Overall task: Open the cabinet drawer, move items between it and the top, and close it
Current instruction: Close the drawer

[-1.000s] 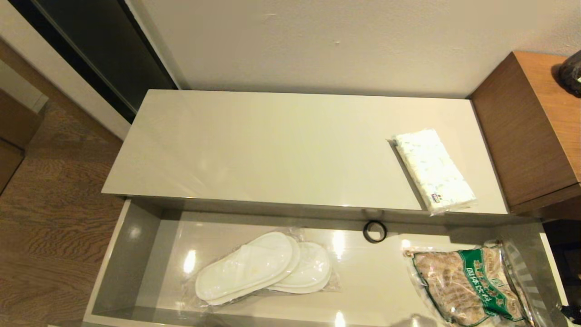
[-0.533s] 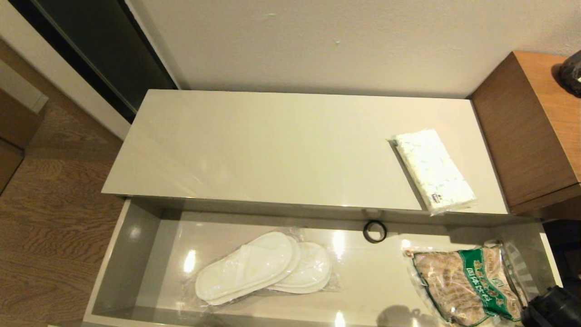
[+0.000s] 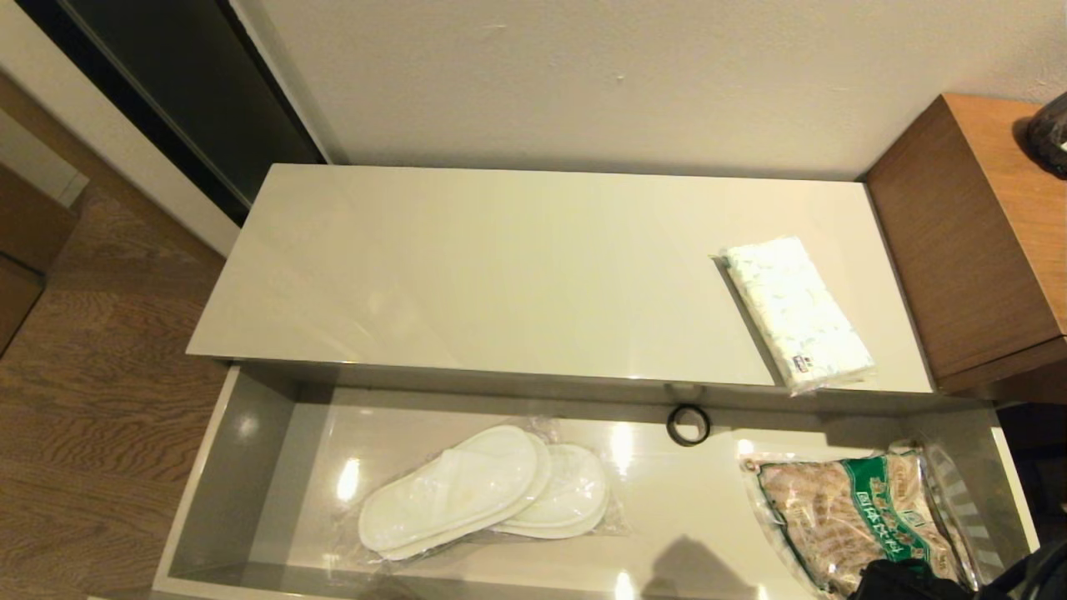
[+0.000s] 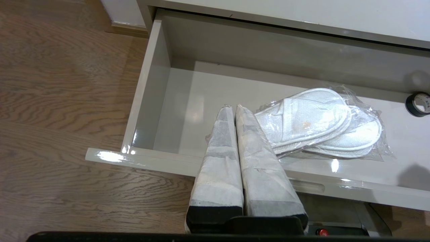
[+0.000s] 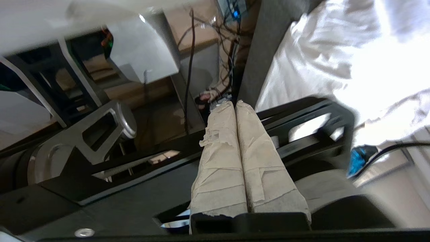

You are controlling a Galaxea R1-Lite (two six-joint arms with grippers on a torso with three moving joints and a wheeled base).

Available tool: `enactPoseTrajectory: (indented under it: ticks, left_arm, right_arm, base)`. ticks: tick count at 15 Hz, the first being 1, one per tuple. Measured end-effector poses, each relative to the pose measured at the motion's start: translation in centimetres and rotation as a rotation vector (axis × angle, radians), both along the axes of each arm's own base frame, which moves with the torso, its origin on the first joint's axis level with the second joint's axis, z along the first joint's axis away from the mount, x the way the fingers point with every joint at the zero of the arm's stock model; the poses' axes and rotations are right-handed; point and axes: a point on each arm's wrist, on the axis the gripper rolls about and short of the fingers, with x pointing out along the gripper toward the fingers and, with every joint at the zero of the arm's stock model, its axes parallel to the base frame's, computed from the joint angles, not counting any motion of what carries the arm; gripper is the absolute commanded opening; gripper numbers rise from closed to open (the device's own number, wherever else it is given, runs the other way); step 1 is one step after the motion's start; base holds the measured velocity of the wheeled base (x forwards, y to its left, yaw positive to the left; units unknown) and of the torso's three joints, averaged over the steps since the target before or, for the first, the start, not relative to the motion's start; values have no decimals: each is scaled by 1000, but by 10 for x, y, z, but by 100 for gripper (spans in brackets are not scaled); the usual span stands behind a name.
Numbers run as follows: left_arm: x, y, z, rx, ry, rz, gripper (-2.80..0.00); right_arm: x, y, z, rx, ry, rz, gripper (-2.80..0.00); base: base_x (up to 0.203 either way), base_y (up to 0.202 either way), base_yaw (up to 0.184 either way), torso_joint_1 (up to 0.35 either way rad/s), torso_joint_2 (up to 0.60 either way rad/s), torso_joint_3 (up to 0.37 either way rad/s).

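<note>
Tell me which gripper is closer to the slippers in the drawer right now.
Left. The left gripper hangs shut just beside the wrapped slippers, over the open drawer. The right gripper, also shut, points away from the cabinet.

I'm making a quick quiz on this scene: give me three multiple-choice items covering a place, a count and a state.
1. Where is the tissue pack?
A. on the cabinet top
B. in the drawer
C. on the floor

2. How many things lie in the drawer?
A. one
B. three
C. five

3. The left gripper jaws are:
A. wide open
B. shut
C. holding the slippers

Answers: 1 A, it lies at the top's right end. 2 B, slippers, black ring, snack bag. 3 B, fingers pressed together, empty.
</note>
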Motion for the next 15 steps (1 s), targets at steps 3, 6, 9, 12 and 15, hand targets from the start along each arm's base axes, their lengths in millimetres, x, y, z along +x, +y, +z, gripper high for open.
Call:
enactPoseTrajectory:
  ticks: [3,6,9,12,15]
  left_arm:
    - [0,0,0,0,0,0,-280]
    - [0,0,0,0,0,-1,-280]
    - [0,0,0,0,0,-1,-280]
    - [0,0,0,-1,0,0,-280]
    - [0,0,0,0,0,0,-280]
  right_arm:
    - [-2,20,-15,-9,9,-25,-280]
    - [0,26,-30,-7,-24,-50,-280]
    - [6,29,-42,-17,-142,-89,-280]
    - [12,32,-56,-36,-236,-90,-280]
    - [21,31,-59,-62,-318,-116,-280]
  base:
    - [0,0,0,0,0,0]
    - [0,0,0,0,0,0]
    - [0,0,0,0,0,0]
    - [0,0,0,0,0,0]
    - [0,0,0,0,0,0]
